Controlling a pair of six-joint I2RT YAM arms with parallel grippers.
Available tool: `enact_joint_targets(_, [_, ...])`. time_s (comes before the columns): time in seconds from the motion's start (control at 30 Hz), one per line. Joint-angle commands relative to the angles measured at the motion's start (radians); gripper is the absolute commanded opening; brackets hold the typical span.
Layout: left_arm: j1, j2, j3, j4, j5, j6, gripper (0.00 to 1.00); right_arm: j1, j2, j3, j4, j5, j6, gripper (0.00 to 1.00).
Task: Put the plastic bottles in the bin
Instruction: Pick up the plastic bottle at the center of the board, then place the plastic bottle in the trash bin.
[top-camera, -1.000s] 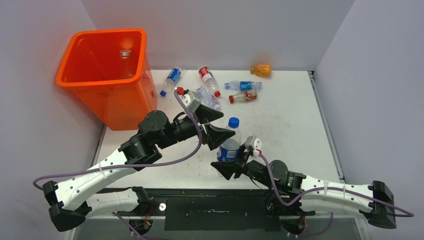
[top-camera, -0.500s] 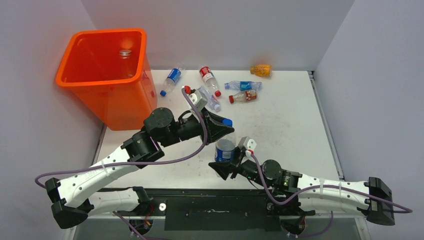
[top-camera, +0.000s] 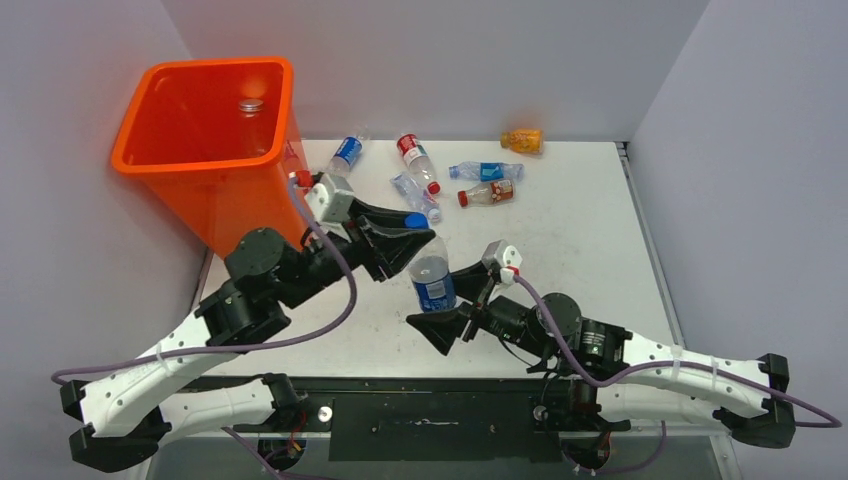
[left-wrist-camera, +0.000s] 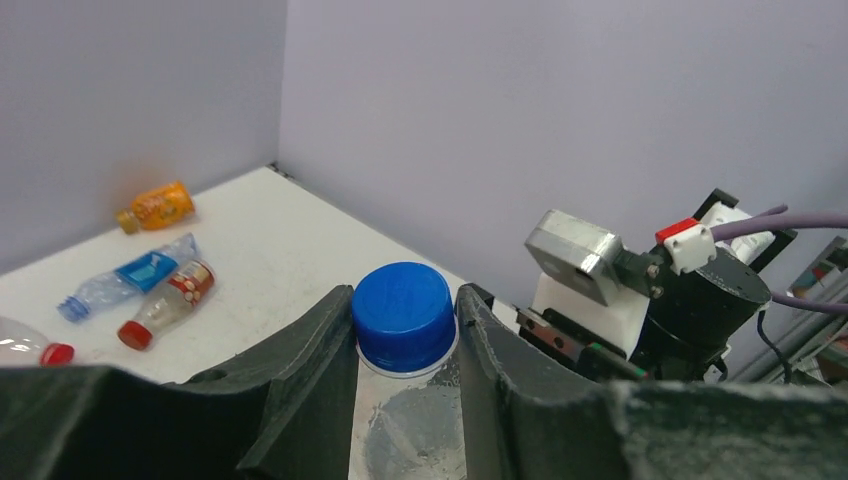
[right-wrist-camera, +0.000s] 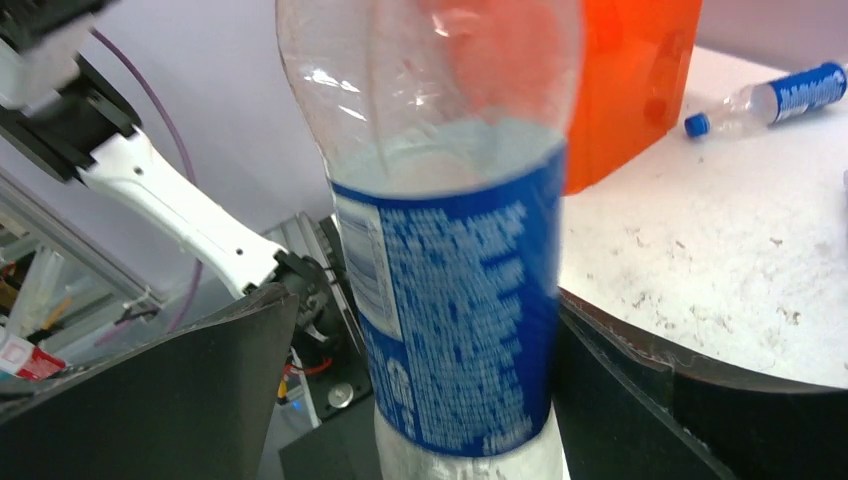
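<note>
A clear plastic bottle (top-camera: 432, 281) with a blue label and blue cap (left-wrist-camera: 405, 315) hangs upright over the table's near middle. My left gripper (top-camera: 411, 234) is shut on its cap, one finger pressed to each side. My right gripper (top-camera: 446, 322) stands open around the bottle's lower body (right-wrist-camera: 450, 300), with a gap showing on the left side. The orange bin (top-camera: 240, 205) stands at the far left, just behind the left wrist, with one bottle (top-camera: 250, 110) inside. Several more bottles lie at the back of the table, among them a blue-labelled one (top-camera: 347, 152) and a red-labelled one (top-camera: 415, 155).
An orange-tinted bottle (top-camera: 523, 141) lies against the back wall. A blue-labelled bottle (top-camera: 480, 171), a red-capped one (top-camera: 490, 192) and a crushed clear one (top-camera: 415, 195) lie mid-back. Grey walls close in the table on three sides. The bin's wall (right-wrist-camera: 625, 80) shows behind the held bottle.
My left gripper closed on the bottle's cap and drew it left toward the bin. My right gripper, which had gripped the bottle's body, has opened and risen.
</note>
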Motion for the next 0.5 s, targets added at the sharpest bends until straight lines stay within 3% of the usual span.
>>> enact_joint_targets(0.0, [0.02,-0.063,0.051,0.037,-0.261,0.223,0.0,0.023,-0.056,0.098,-0.085,-0.038,0.022,0.9])
enact_joint_targets(0.27, [0.022,-0.133,0.104,0.019,-0.347,0.296,0.0,0.023,-0.158,0.026,-0.024,0.051,0.0,0.9])
enact_joint_targets(0.47, [0.022,-0.167,0.235,0.074,-0.537,0.571,0.0,0.023,-0.291,-0.083,-0.011,0.249,-0.011,0.9])
